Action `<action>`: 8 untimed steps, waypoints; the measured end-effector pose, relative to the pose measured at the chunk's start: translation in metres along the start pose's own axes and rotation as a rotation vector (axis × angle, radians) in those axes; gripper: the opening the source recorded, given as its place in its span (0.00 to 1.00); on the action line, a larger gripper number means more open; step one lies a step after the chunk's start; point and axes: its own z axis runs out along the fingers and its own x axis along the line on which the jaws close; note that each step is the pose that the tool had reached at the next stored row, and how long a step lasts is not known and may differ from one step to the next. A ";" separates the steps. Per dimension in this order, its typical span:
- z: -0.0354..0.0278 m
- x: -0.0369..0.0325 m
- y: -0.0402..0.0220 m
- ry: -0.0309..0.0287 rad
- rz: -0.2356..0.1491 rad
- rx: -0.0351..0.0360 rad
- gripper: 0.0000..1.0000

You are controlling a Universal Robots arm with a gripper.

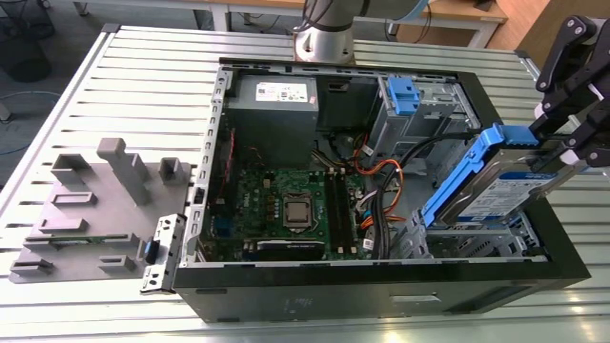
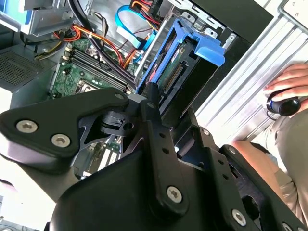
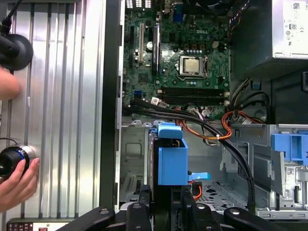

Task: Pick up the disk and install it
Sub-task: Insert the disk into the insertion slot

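The gripper (image 1: 570, 140) is clenched on the disk (image 1: 496, 180), which hangs over the near corner of the open computer case (image 1: 381, 289) at the exterior view's right. The disk's lower end is just above the metal drive cage (image 1: 476, 239).

The disk's long axis is steeply tilted. It runs from the cage up toward the gripper, with the blue handle end high and the labelled face turned toward the exterior camera. In the first wrist view it shows edge-on between the fingers (image 3: 137, 211).

Because of that tilt, I judge that a blue rail could catch on the cage rim and jam or twist in the grip. The orange and black cables (image 1: 376, 171) lie just beside the cage and could snag or get pinched. A person's hand (image 3: 17, 180) rests on the slatted table (image 1: 143, 93), near the case wall.
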 end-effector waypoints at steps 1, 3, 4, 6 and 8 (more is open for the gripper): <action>0.0000 0.0000 0.0000 0.0000 0.001 0.0000 0.35; 0.0002 -0.0001 0.0000 0.0000 0.001 0.0001 0.35; 0.0003 -0.0001 0.0000 0.0000 0.002 0.0001 0.35; 0.0015 -0.0001 -0.0001 -0.0001 0.002 0.0001 0.35; 0.0030 0.0000 -0.0001 0.0000 0.003 0.0001 0.35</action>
